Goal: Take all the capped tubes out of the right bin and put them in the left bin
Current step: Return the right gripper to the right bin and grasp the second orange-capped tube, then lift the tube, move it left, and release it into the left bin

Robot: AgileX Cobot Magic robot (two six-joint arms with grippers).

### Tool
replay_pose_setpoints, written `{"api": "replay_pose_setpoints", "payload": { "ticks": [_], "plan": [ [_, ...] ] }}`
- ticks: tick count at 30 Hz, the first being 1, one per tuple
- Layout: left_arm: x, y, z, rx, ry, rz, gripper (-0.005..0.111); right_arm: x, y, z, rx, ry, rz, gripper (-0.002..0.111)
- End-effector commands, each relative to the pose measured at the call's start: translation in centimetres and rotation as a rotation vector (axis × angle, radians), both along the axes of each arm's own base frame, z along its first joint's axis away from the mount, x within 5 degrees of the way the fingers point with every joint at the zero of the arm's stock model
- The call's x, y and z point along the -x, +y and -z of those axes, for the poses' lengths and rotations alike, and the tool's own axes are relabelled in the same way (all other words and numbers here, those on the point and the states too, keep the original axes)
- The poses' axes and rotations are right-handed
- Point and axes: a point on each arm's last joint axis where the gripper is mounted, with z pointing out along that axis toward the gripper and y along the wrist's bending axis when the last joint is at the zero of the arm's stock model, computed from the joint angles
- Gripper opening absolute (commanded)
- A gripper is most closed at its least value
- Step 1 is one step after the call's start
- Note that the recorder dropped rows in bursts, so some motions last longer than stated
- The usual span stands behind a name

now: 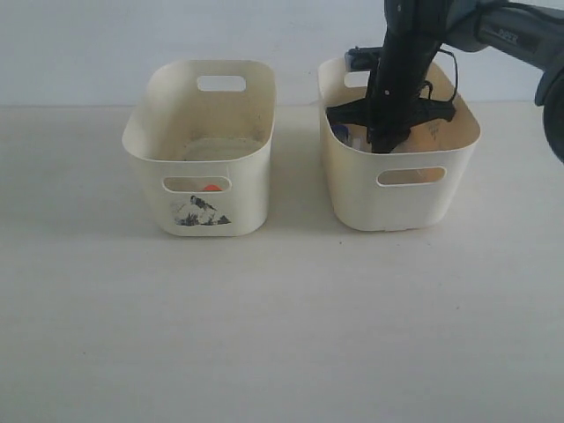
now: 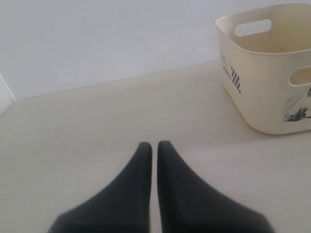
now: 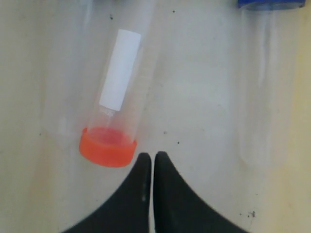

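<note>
In the exterior view the left bin (image 1: 256, 167) stands left of centre on the pale table (image 1: 282, 335), its black-and-white picture facing front; a spot of orange (image 1: 211, 187) shows through its front slot, too small to identify. The left wrist view shows the left gripper (image 2: 154, 144) over bare table, well apart from the left bin; its dark fingers are clenched together with only a hairline between them, and they grasp nothing.

Right of centre in the exterior view stands the right bin (image 1: 352, 189), yellower and plain-fronted; the right arm (image 1: 502, 31) enters from the upper right corner of the frame and reaches down inside; the right gripper (image 1: 385, 143) is low within the walls.

The right wrist view shows its jaws clenched on nothing, tips close over the bin floor. The orange-capped tube (image 3: 119, 97), clear with a white label, lies flat there; its cap is just beside the fingertips and outside them. The blue-capped tube (image 3: 262, 87) lies flat further off on the same floor, its cap at the end away from the gripper.
</note>
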Motion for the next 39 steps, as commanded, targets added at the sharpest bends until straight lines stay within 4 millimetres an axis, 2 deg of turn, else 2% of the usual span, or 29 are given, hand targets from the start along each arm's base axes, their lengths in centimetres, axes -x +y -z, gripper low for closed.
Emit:
{"api": "replay_pose_setpoints", "payload": {
  "ticks": [1,3,5,9,10,12,13,19,22,23,25,26,27,28,31,34,39],
  "plan": [
    [0.0,0.0,-0.2,0.017,-0.012,0.001,0.004,0.0,0.4,0.1,-0.063,0.012,-0.004,0.001],
    [0.0,0.0,-0.2,0.017,-0.012,0.001,0.004,0.0,0.4,0.2,-0.072,0.016,-0.002,0.002],
    [0.0,0.0,-0.2,0.017,-0.012,0.001,0.004,0.0,0.5,0.3,-0.083,0.02,0.0,0.01],
    [0.0,0.0,-0.2,0.017,-0.012,0.001,0.004,0.0,0.7,0.3,-0.099,0.026,0.015,0.045],
    [0.0,0.0,-0.2,0.017,-0.012,0.001,0.004,0.0,0.7,0.3,-0.1,0.026,0.021,0.06],
    [0.0,0.0,-0.2,0.017,-0.012,0.001,0.004,0.0,0.7,0.3,-0.102,0.027,0.032,0.078],
    [0.0,0.0,-0.2,0.017,-0.012,0.001,0.004,0.0,0.7,0.4,-0.102,0.029,0.032,0.084],
    [0.0,0.0,-0.2,0.017,-0.012,0.001,0.004,-0.1,0.7,1.3,-0.106,0.039,0.066,0.086],
    [0.0,0.0,-0.2,0.017,-0.012,0.001,0.004,-0.4,0.7,2.8,-0.103,0.051,0.07,0.086],
    [0.0,0.0,-0.2,0.017,-0.012,0.001,0.004,-0.5,0.7,3.0,-0.105,0.044,0.074,0.086],
    [0.0,0.0,-0.2,0.017,-0.012,0.001,0.004,-0.5,0.8,3.3,-0.108,0.049,0.097,0.073],
    [0.0,0.0,-0.2,0.017,-0.012,0.001,0.004,-0.5,0.8,3.3,-0.111,0.051,0.113,0.058],
    [0.0,0.0,-0.2,0.017,-0.012,0.001,0.004,-0.5,0.8,3.3,-0.111,0.051,0.113,0.049],
    [0.0,0.0,-0.2,0.017,-0.012,0.001,0.004,-0.5,0.8,3.3,-0.111,0.051,0.113,0.032],
    [0.0,0.0,-0.2,0.017,-0.012,0.001,0.004,-0.4,0.7,3.3,-0.108,0.062,0.112,-0.001],
    [0.0,0.0,-0.2,0.017,-0.012,0.001,0.004,-0.3,0.7,2.4,-0.106,0.052,0.083,0.0],
    [0.0,0.0,-0.2,0.017,-0.012,0.001,0.004,0.2,0.4,-2.2,-0.094,-0.038,0.045,0.0]
  ]
}}
